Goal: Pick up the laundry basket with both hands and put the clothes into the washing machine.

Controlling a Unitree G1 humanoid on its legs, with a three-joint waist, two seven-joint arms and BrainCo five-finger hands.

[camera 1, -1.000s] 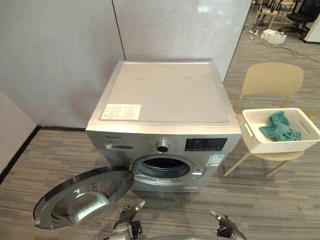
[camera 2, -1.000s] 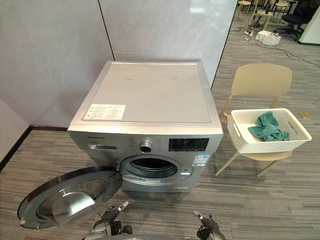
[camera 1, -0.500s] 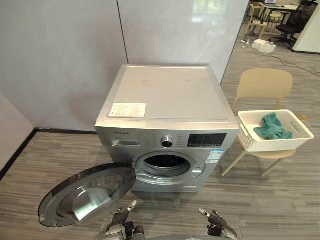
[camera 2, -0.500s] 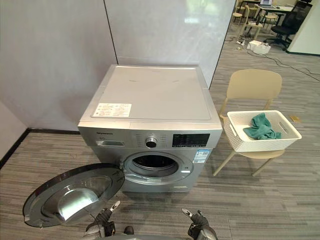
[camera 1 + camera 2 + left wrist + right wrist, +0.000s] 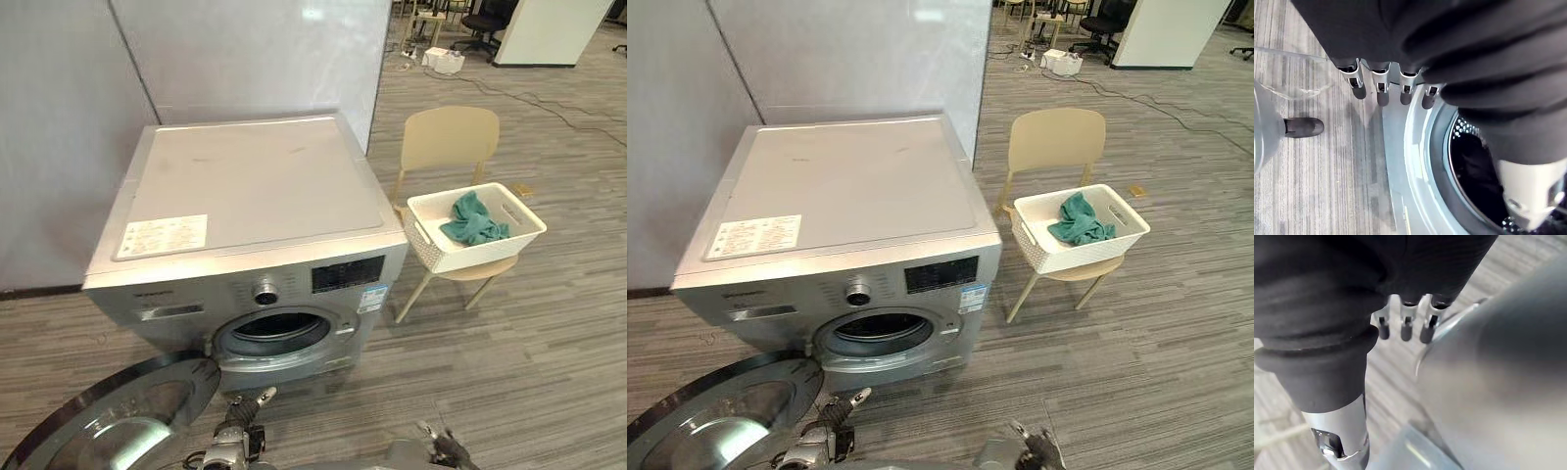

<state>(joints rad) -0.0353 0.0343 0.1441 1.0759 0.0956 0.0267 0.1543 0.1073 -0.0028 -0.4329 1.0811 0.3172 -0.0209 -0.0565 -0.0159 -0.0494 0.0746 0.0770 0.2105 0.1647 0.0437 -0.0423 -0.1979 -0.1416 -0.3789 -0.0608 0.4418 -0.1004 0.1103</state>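
Grip the probably light, rigid basket [image 5: 458, 257] at both short ends; left hand [image 5: 1382, 88] and right hand [image 5: 1406, 327] hang relaxed, empty.

View swings right, the things unmoved: washing machine [image 5: 245, 196] now sits left and angled, laundry basket [image 5: 460, 257] on its chair [image 5: 451, 137] nearer centre. Right hand [image 5: 446, 452] shows lower.

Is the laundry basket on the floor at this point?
No, the white laundry basket rests on the seat of the beige chair, right of the washing machine, with a teal cloth inside.
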